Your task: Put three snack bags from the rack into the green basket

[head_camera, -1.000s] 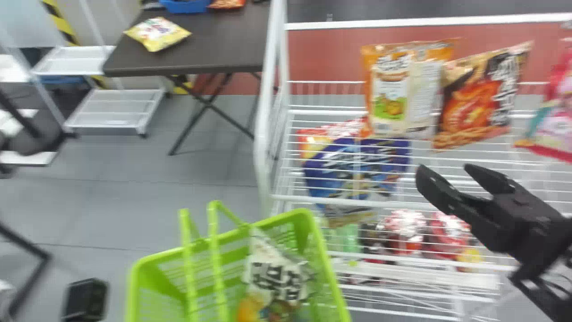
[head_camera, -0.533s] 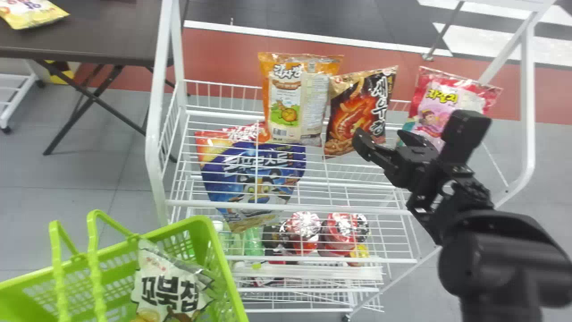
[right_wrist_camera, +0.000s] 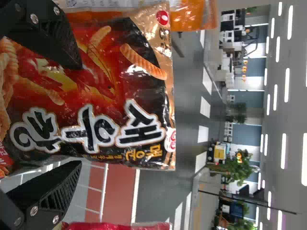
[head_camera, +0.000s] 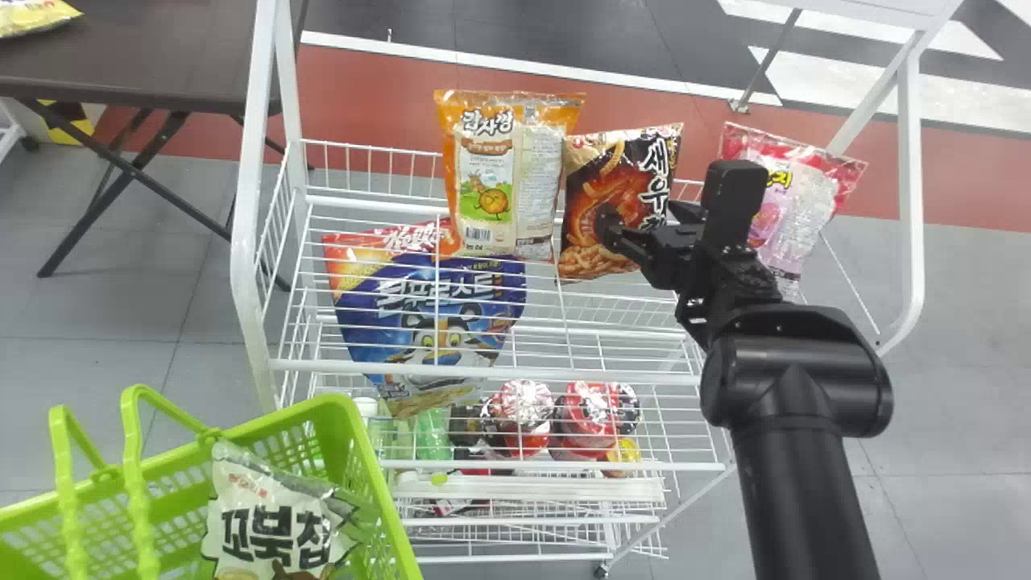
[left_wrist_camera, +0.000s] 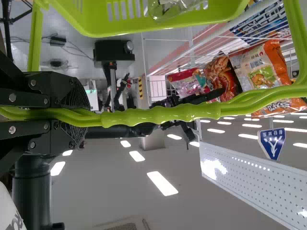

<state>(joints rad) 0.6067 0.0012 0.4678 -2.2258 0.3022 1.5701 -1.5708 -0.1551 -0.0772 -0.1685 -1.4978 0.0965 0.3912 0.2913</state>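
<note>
You have five snack bags on the rack [head_camera: 491,371], counting the ones you can make out: one orange bag [head_camera: 495,165], one black-and-orange bag [head_camera: 596,181], one pink bag [head_camera: 805,189], one blue bag [head_camera: 475,310] and one red-and-yellow bag [head_camera: 350,250] partly behind the blue one. The first three stand in a row along the back of the rack, with the black-and-orange one between the other two. A sixth, a white bag [head_camera: 266,515], lies in the green basket [head_camera: 375,483], so you have one bag inside it.

Your right pincer [head_camera: 643,213] is up at the black-and-orange bag. In the right wrist view, the two fingers of your right pincer [right_wrist_camera: 80,116] are spread wide, one across the front of the bag and the other just past its side edge; you cannot tell whether either one touches it. Your left pincer [left_wrist_camera: 79,116] is closed around the two handles [left_wrist_camera: 158,115] of the green basket, which sits to the left of the rack's front.

Lower on the rack you can count two round red-and-white packs [head_camera: 523,407], one yellow item [head_camera: 623,455] and at least one green bottle [head_camera: 433,435]. At the far left stands one dark desk [head_camera: 161,64] with one yellow bag [head_camera: 32,18] on it. Your left wrist view also has one blue triangular sign [left_wrist_camera: 272,143].
</note>
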